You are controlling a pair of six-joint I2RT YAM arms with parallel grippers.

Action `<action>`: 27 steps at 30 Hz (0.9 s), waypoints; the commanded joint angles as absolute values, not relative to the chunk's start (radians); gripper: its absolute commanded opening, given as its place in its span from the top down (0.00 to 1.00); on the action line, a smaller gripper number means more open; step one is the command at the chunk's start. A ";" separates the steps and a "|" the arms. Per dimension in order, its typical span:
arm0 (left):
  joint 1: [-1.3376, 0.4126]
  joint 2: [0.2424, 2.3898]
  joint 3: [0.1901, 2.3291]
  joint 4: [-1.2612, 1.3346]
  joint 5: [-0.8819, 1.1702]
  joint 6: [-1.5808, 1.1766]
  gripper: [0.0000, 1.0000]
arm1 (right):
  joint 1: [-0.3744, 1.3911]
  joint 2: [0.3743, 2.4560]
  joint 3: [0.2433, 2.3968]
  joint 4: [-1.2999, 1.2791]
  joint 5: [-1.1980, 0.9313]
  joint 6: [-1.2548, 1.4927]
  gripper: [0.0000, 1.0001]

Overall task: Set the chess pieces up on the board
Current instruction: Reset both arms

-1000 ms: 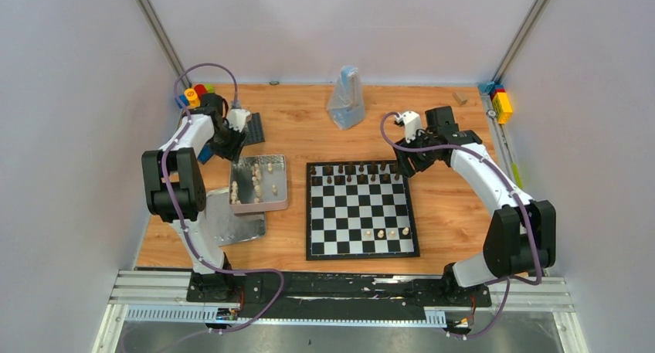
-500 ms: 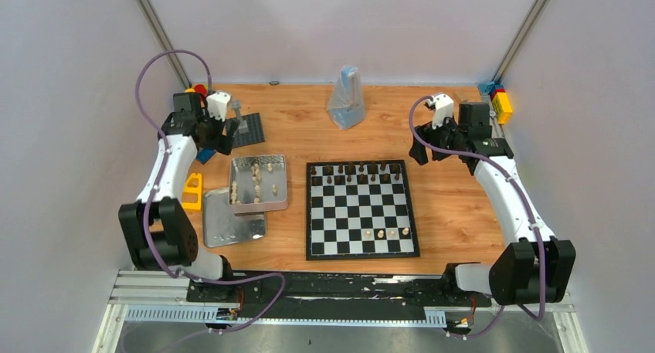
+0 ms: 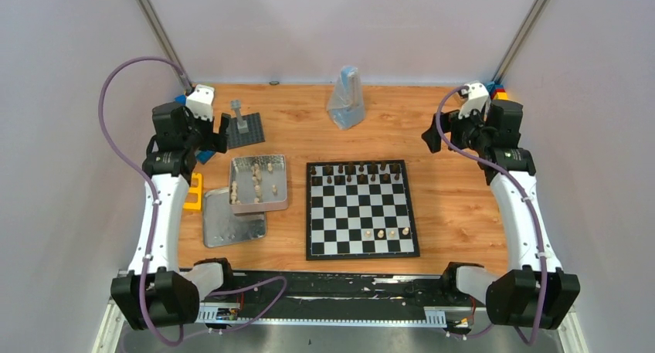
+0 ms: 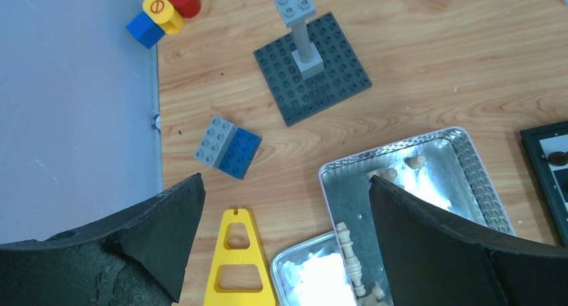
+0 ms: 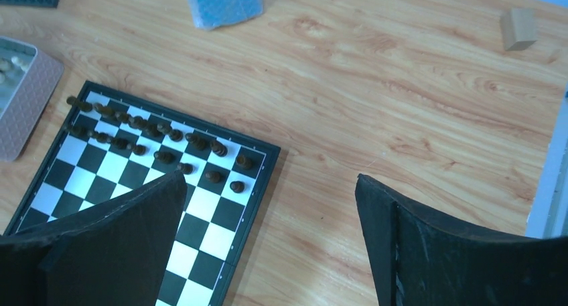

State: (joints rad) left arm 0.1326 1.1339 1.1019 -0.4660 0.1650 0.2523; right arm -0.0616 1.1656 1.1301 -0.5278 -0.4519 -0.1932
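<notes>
My left pincer [image 4: 285,182] and right pincer [image 5: 271,179] gape wide and empty beside the central black-and-white chequered board [image 3: 355,214], dark turned chess pieces [image 3: 361,173] lining its far rows, cream ones [image 3: 257,184] in the rectangular silver metal tin [image 3: 285,181] left.

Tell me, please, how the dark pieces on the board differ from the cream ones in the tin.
The dark pieces are brown-black; the cream pieces pale beige. The dark pieces stand upright in the two far rows of the board; the cream pieces lie scattered in the tin left of it, at least one on its side. Both are small turned chess figures.
</notes>
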 commanded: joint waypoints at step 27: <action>0.140 0.813 0.879 -0.288 0.295 0.137 0.00 | -0.129 0.935 0.943 -0.281 -0.423 -0.093 0.00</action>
State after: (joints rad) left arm 0.1326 0.8112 0.8761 -0.3382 0.2836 0.1360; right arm -0.1257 0.9398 0.9447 -0.3302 -0.4145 -0.0772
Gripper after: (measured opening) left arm 0.997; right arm 0.996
